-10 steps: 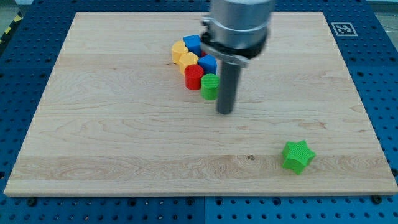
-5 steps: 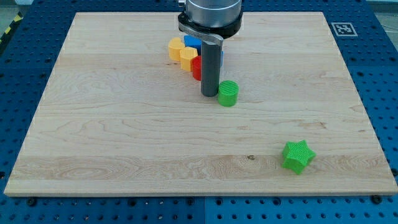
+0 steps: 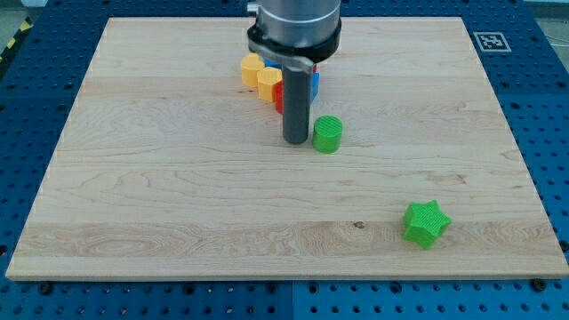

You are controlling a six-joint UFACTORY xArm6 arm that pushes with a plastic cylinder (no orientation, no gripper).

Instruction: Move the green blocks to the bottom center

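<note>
A dark rod is seen standing on a wooden board [image 3: 133,178], my tip [image 3: 296,141] just left of a green cylinder [image 3: 327,134]. No claw is fitted. A green star block [image 3: 425,222] lies well apart, near right. Yellow blocks [image 3: 259,73], a red block [image 3: 279,94] and a blue block [image 3: 315,84] are clustered behind the rod.

Green cylinder [image 3: 327,134] upright near board centre, green star [image 3: 425,222] flat toward the view's bottom right
</note>
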